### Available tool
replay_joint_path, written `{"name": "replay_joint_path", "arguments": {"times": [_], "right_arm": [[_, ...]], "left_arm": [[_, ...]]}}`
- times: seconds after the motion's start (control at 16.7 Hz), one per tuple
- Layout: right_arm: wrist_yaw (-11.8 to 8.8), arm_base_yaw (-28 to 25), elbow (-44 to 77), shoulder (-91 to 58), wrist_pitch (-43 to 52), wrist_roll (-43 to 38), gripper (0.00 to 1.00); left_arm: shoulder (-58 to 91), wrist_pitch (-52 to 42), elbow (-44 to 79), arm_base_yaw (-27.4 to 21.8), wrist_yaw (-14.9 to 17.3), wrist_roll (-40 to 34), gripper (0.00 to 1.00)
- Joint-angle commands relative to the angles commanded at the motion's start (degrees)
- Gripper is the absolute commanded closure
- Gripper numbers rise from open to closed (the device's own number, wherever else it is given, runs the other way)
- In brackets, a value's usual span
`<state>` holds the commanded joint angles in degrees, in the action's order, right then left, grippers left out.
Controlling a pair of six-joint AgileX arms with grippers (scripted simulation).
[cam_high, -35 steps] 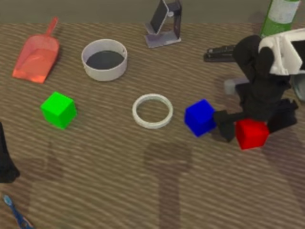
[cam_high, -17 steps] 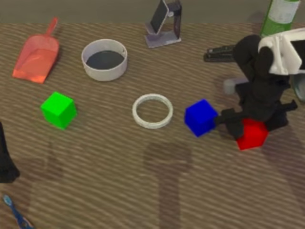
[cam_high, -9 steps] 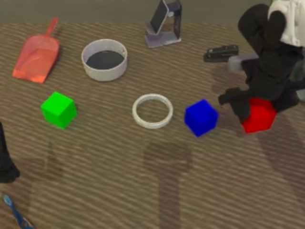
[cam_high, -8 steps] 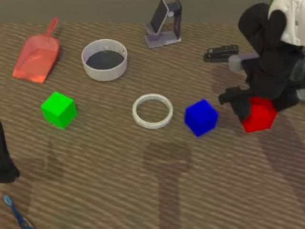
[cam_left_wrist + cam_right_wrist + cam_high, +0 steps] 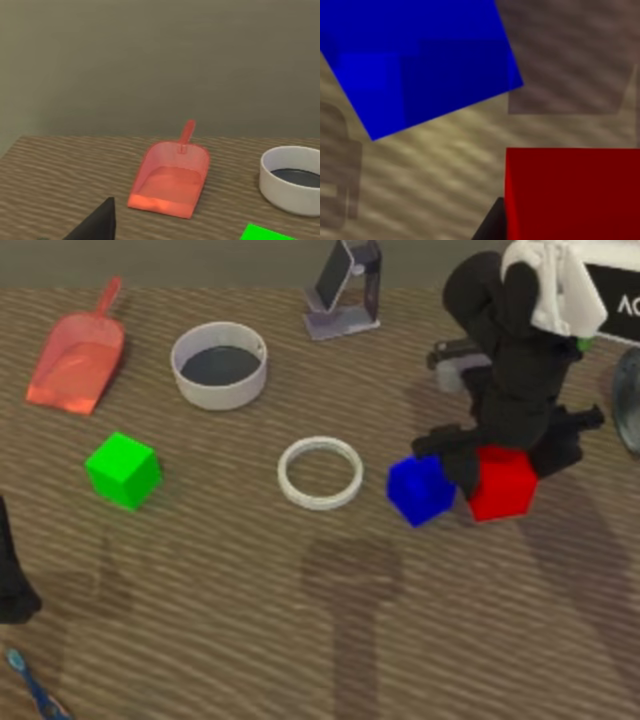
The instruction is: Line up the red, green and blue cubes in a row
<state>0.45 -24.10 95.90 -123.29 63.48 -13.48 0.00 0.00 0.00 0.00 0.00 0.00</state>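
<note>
Right now the red cube (image 5: 501,482) is sitting inside the right pincer (image 5: 500,465), which is clenched on it, toward the right edge of the surface (image 5: 300,620). It is looking lifted a little, because the right wrist view is showing the surface passing under it, but I cannot tell how high. The blue cube (image 5: 420,489) is lying just beside it, on the side toward the left edge. The top view is making the two look almost touching, while the right wrist view is showing a strip of surface between the red cube (image 5: 572,192) and the blue cube (image 5: 420,65). The blue cube is also sitting turned, with one corner pointing toward the near edge, so its sides are not matching the red one's sides.

Next out, a white ring (image 5: 320,472) is lying near the middle of the surface, on the far side of the blue cube from the red one. The green cube (image 5: 123,469) is waiting well apart, near the left edge.

The left pincer (image 5: 12,590) is parking at the left edge, close to the near corner. I cannot tell how its fingers are standing. It is the nearer one to the green cube, so I am guessing that cube is a job for the left arm, while the right arm is carrying red.
</note>
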Motion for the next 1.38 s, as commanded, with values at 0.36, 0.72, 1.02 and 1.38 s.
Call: {"name": "replay_joint_path", "arguments": {"times": [0.36, 0.72, 1.02, 1.38], "right_arm": [[0.45, -15.59, 24.24, -12.47, 11.0, -23.08, 1.0], [0.91, -27.41, 39.96, -20.02, 18.3, -38.84, 1.0], [0.83, -27.79, 40.45, -20.05, 18.43, -39.49, 1.0], [0.91, -27.93, 32.0, -20.32, 9.74, -39.47, 1.0]], "left_arm": [[0.0, 0.0, 0.0, 0.0, 0.0, 0.0, 0.0], [0.0, 0.0, 0.0, 0.0, 0.0, 0.0, 0.0], [0.0, 0.0, 0.0, 0.0, 0.0, 0.0, 0.0], [0.0, 0.0, 0.0, 0.0, 0.0, 0.0, 0.0]]}}
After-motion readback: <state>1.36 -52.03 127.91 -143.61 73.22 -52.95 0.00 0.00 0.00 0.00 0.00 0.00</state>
